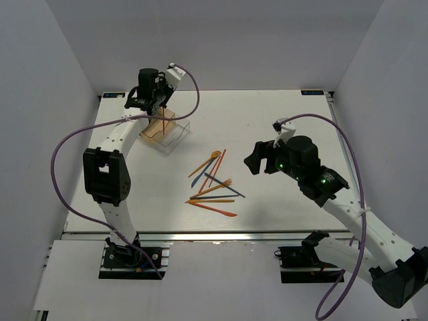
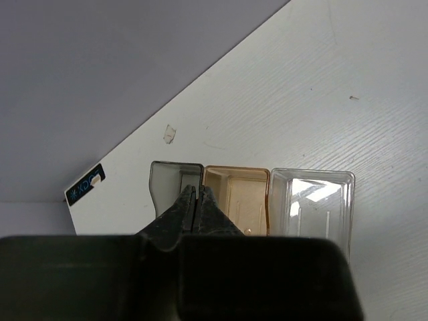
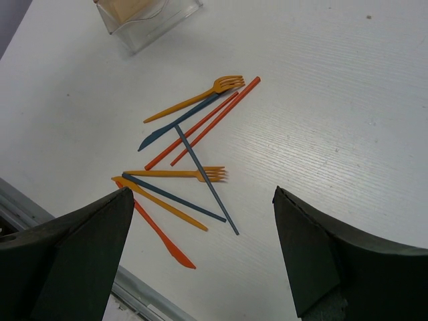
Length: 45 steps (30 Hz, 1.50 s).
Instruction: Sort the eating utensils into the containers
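Note:
The containers [image 1: 167, 136] stand at the back left: a joined row of a grey bin [image 2: 167, 179], an amber bin [image 2: 242, 190] and a clear bin [image 2: 314, 200]. My left gripper [image 1: 159, 105] hovers over them, shut on a thin orange utensil [image 1: 164, 122] that hangs down toward the bins. In the left wrist view the gripper [image 2: 197, 191] sits over the edge between the grey and amber bins. Several orange, red and blue utensils [image 1: 214, 184] lie loose mid-table, among them an orange fork [image 3: 200, 99] and a red-orange knife [image 3: 164, 237]. My right gripper [image 1: 257, 160] [image 3: 200, 194] is open and empty, above the table just right of the pile.
The table's front edge with its metal rail [image 3: 134, 294] runs close to the pile's near side. A small label [image 2: 85, 184] marks the table's back corner by the grey wall. A corner of the containers shows at the top of the right wrist view [image 3: 147, 17].

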Tool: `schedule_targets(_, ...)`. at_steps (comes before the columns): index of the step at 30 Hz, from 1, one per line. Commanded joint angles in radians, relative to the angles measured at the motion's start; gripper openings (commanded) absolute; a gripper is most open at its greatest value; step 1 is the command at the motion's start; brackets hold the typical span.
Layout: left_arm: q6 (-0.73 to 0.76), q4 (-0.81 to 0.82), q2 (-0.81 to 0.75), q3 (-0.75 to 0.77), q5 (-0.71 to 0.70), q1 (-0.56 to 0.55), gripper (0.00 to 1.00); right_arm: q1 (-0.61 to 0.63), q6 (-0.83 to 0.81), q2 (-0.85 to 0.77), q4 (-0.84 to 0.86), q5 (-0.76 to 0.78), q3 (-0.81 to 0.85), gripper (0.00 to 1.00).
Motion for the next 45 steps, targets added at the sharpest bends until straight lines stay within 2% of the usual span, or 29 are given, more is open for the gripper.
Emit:
schedule_targets(1, 0.098, -0.08, 0.018, 0.094, 0.114, -0.005, 0.02, -0.004, -0.017, -0.026, -0.012, -0.01, 0.003, 0.89)
schedule_targets(4, 0.141, -0.157, 0.059, 0.157, 0.157, -0.016, 0.02, -0.004, -0.018, -0.038, -0.024, -0.01, -0.002, 0.89)
schedule_targets(8, 0.187, -0.215, 0.085, 0.165, 0.191, -0.048, 0.04, -0.004, -0.023, -0.049, -0.029, 0.001, -0.015, 0.89)
schedule_targets(20, 0.291, -0.22, 0.17, 0.107, 0.105, -0.084, 0.06, -0.006, -0.035, -0.063, -0.023, 0.012, -0.035, 0.89)
schedule_targets(26, 0.29, -0.191, 0.17, 0.071, 0.092, -0.084, 0.17, -0.007, -0.037, -0.051, -0.012, 0.004, -0.04, 0.89)
schedule_targets(28, 0.275, -0.177, 0.171, 0.065, 0.089, -0.084, 0.26, -0.007, -0.035, -0.046, -0.006, 0.003, -0.042, 0.89)
schedule_targets(32, 0.247, -0.162, 0.167, 0.054, 0.105, -0.084, 0.35, -0.007, -0.035, -0.043, -0.001, 0.003, -0.045, 0.89)
schedule_targets(38, 0.174, -0.099, 0.132, 0.039, 0.086, -0.084, 0.38, -0.009, -0.032, -0.031, 0.012, 0.007, -0.051, 0.89)
schedule_targets(39, 0.126, -0.073, 0.119, 0.042, 0.078, -0.084, 0.39, -0.01, -0.027, -0.02, 0.017, 0.015, -0.054, 0.89)
schedule_targets(41, 0.056, -0.045, 0.081, 0.062, 0.04, -0.084, 0.44, -0.018, -0.017, 0.003, 0.04, 0.026, -0.057, 0.89)
schedule_targets(42, -0.034, -0.013, 0.064, 0.068, 0.018, -0.084, 0.54, -0.023, 0.0, 0.041, 0.04, 0.026, -0.052, 0.89)
schedule_targets(43, -0.076, -0.005, 0.049, 0.079, 0.0, -0.084, 0.9, -0.021, 0.009, 0.067, 0.037, 0.029, -0.043, 0.89)
schedule_targets(44, -0.119, -0.002, 0.032, 0.089, -0.049, -0.084, 0.98, -0.021, 0.026, 0.095, 0.034, 0.044, -0.025, 0.89)
schedule_targets(45, -0.206, -0.004, -0.003, 0.115, -0.071, -0.084, 0.98, -0.021, 0.052, 0.145, 0.026, 0.065, -0.014, 0.9)
